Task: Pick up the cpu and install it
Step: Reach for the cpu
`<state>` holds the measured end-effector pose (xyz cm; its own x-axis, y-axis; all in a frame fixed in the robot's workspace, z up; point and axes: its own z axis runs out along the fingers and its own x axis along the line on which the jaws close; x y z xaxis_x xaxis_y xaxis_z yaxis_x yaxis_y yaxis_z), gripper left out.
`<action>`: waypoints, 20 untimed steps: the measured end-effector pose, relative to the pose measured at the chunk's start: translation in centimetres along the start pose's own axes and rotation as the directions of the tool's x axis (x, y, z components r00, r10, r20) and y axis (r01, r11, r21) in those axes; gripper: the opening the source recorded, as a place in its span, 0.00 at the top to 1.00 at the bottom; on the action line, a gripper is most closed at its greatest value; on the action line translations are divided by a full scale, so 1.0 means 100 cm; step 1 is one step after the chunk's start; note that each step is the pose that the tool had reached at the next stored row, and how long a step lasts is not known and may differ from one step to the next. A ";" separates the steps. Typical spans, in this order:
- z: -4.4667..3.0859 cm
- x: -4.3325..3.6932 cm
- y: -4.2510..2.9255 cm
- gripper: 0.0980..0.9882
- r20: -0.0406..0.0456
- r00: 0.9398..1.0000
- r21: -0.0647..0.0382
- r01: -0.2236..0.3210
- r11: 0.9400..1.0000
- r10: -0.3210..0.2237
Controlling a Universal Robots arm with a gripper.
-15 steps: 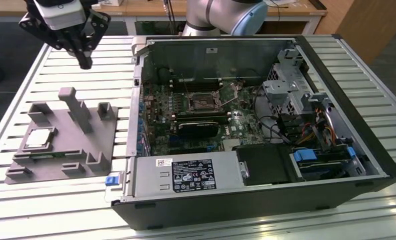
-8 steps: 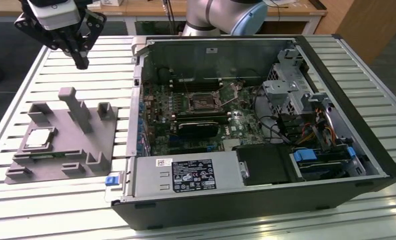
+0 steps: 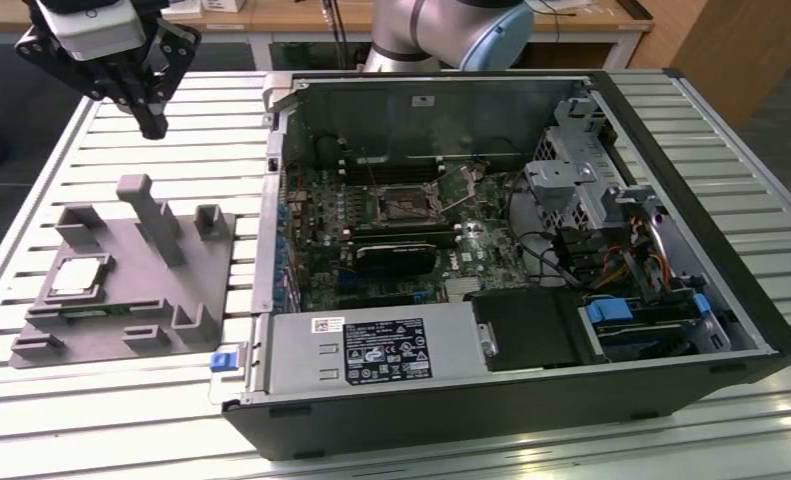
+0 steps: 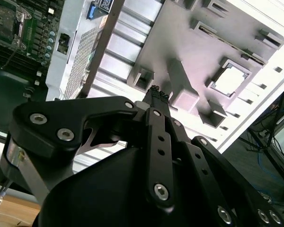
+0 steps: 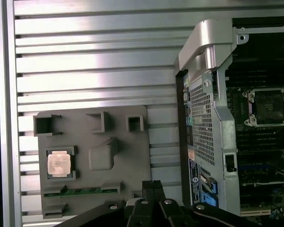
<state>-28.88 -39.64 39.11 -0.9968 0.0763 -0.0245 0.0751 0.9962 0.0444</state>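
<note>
The cpu (image 3: 78, 275) (image 5: 60, 163) (image 4: 232, 78) lies flat in a square pocket of the grey tray (image 3: 206, 272) (image 5: 128, 156) (image 4: 180, 38), its pale metal top facing up. My gripper (image 3: 151, 122) (image 5: 154, 185) (image 4: 156, 97) hangs well above the table, beyond the tray's far end at the exterior view's upper left. Its black fingertips are pressed together with nothing between them. The motherboard's metal-framed socket (image 3: 402, 205) (image 5: 267, 106) (image 4: 2, 21) sits inside the open computer case (image 3: 502, 410), with no chip showing in it.
The case lies on its side on a slatted aluminium table (image 3: 715, 140), to the tray's right in the exterior view. A tall post (image 3: 155, 215) rises from the tray. A green memory stick (image 5: 80, 191) rests in a tray slot. Cables and a drive cage (image 3: 582, 190) crowd the case.
</note>
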 end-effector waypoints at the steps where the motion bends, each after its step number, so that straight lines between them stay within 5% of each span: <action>1: 0.0000 0.0011 -0.0001 0.99 0.000 1.000 0.000 0.000 1.000 0.000; 20: -0.0007 0.0304 -0.0023 0.99 0.000 1.000 0.000 0.000 1.000 0.000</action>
<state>-31.93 -39.64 39.09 -0.9968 0.0762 -0.0245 0.0751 0.9962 0.0444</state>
